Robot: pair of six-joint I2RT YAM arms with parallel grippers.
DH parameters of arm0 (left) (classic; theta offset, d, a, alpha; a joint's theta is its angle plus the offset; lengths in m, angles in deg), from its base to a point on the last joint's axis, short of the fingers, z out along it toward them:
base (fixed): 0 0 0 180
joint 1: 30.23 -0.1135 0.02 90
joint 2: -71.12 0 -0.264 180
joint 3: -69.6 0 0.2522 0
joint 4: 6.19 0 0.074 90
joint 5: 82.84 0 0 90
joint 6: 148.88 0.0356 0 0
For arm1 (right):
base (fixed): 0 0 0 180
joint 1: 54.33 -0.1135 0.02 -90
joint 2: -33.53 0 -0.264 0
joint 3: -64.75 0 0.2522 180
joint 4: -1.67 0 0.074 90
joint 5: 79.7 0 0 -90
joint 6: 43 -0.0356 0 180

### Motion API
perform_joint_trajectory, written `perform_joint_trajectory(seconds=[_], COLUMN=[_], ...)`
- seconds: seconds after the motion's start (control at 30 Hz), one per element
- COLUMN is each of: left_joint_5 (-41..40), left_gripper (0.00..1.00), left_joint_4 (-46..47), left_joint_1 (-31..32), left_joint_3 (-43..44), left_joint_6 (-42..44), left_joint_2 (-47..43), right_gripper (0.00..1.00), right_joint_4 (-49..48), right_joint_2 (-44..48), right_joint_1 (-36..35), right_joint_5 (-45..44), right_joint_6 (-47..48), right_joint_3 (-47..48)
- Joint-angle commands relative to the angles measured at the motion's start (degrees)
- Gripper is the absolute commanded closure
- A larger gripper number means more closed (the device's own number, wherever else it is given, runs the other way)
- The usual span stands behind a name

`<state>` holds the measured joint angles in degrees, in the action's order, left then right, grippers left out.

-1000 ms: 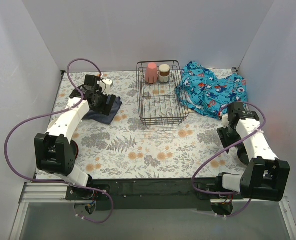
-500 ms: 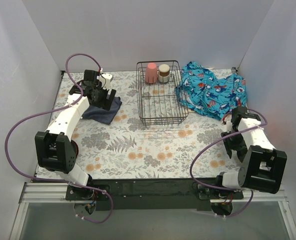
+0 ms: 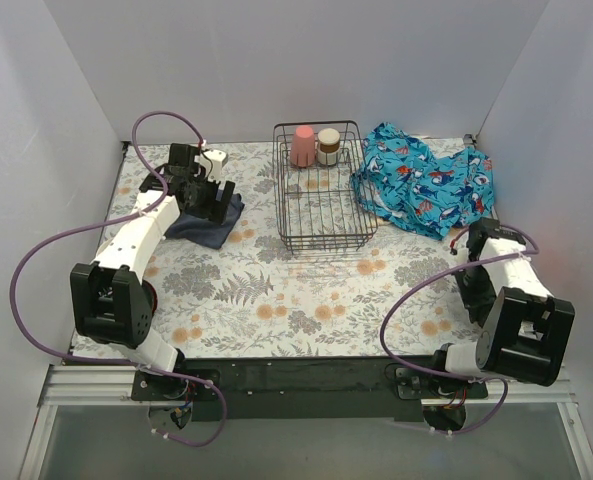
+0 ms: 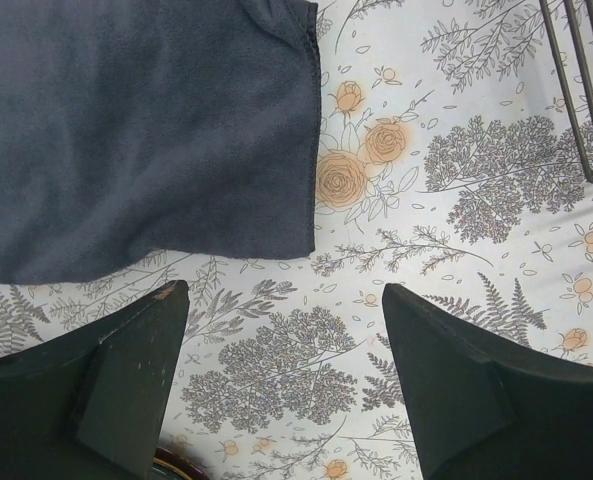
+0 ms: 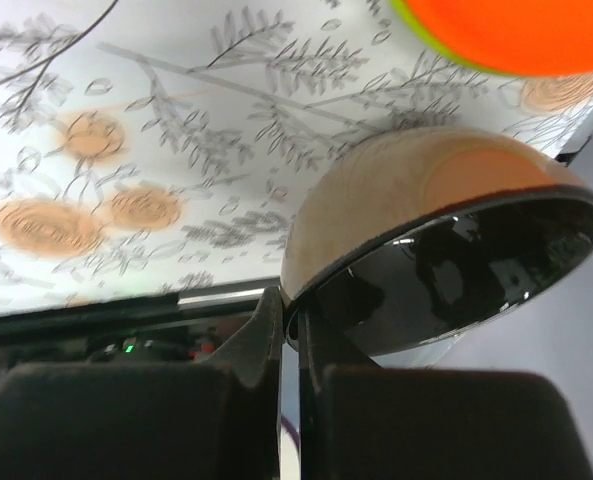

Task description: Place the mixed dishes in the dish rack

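In the right wrist view my right gripper point(image 5: 296, 312) is shut on the rim of a tan bowl point(image 5: 376, 220) with a glossy black inside, tilted on its edge. An orange plate point(image 5: 506, 30) with a green edge lies just beyond it. Seen from the top, the right gripper point(image 3: 473, 240) sits low at the table's right side, below the blue cloth. The dish rack point(image 3: 321, 225) stands at the middle back with a pink cup point(image 3: 303, 146) and a cream-and-brown cup point(image 3: 328, 146) inside. My left gripper point(image 4: 281, 300) hangs open over the flowered tabletop, beside the navy cloth point(image 4: 136, 130).
The blue patterned cloth point(image 3: 426, 185) lies bunched right of the rack. A dark navy cloth point(image 3: 208, 224) lies under the left gripper point(image 3: 214, 200). A rack wire point(image 4: 576, 90) crosses the left wrist view's top right, and a dark red rim point(image 4: 171, 465) peeks in at its bottom edge. White walls enclose three sides.
The right arm folded back toward its base and its gripper went from open to shut, pinching the bowl's rim. The left arm shifted only slightly near the navy cloth.
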<state>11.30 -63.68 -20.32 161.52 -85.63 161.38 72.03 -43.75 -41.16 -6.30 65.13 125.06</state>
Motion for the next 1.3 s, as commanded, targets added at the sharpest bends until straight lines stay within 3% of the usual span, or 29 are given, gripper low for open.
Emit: perform_joint_trajectory(seconds=[0.0, 0.1, 0.23, 0.3, 0.43, 0.5, 0.53, 0.57, 0.6, 0.63, 0.67, 0.73, 0.8, 0.97, 1.13, 1.27], left_joint_5=[2.1, 2.8, 5.5, 6.2, 7.5, 6.3, 6.2, 6.5, 6.8, 6.8, 6.6, 5.4, 3.9, 3.9, 8.5, 17.5], left_gripper=[0.22, 0.22, 0.22, 0.22, 0.22, 0.22, 0.22, 0.22, 0.22, 0.22, 0.22, 0.22, 0.22, 0.22, 0.24, 0.28], left_joint_4=[2.8, 3.3, 3.1, 2.9, 2.0, 2.0, 1.8, 1.0, 0.6, 0.2, -0.6, -1.1, -0.2, 2.9, 3.0, 3.7], left_joint_1=[-0.2, -0.2, -0.2, -0.2, -0.2, -0.2, -0.2, -0.2, -0.2, -0.2, -0.2, -0.2, -0.2, -0.2, -0.2, 0.9], left_joint_3=[0.4, 1.7, 3.8, 5.2, 6.1, 6.3, 6.6, 6.8, 7.0, 7.2, 7.4, 7.5, 7.2, 7.9, 12.5, 17.3], left_joint_6=[1.5, 2.0, 1.2, -1.3, -1.3, -0.8, -0.4, 0.4, 1.1, 1.9, 2.0, 2.8, 3.2, 2.7, -0.8, -3.7], left_joint_2=[-3.4, -1.9, 0.8, 2.3, 3.3, 3.8, 4.1, 4.4, 4.9, 5.2, 5.6, 6.9, 7.2, 7.3, 8.4, 10.7], right_gripper=[0.99, 0.99, 0.99, 0.99, 0.99, 0.99, 0.99, 0.99, 0.99, 0.99, 0.99, 0.99, 0.99, 0.99, 0.99, 0.99], right_joint_4=[8.3, 12.8, 17.8, 15.3, 8.2, -0.6, -4.6, -14.7, -22.1, -31.0, -48.3, -67.7, -74.0, -100.1, -101.3, -101.3], right_joint_2=[1.8, 0.9, 0.0, -1.1, -6.5, -8.2, -8.4, -8.2, -7.3, -6.7, -6.4, -8.8, -14.3, -23.8, -32.1, -35.7], right_joint_1=[0.2, -1.3, -7.8, -13.1, -17.4, -17.6, -17.7, -17.7, -18.1, -18.6, -19.1, -20.8, -23.0, -27.1, -29.4, -29.4], right_joint_5=[3.6, 6.7, 25.1, 27.9, 47.5, 54.5, 62.2, 67.2, 72.2, 77.8, 79.3, 83.5, 85.8, 88.5, 87.8, 86.1], right_joint_6=[-0.3, 0.8, 5.1, 4.4, -0.6, -4.0, -9.0, -11.6, -16.2, -27.8, -34.0, -43.0, -52.0, -70.6, -72.8, -73.3], right_joint_3=[7.3, 14.9, 30.1, 35.2, 48.6, 49.7, 49.5, 47.0, 44.5, 40.9, 35.4, 32.0, 31.5, 30.1, 32.7, 31.9])
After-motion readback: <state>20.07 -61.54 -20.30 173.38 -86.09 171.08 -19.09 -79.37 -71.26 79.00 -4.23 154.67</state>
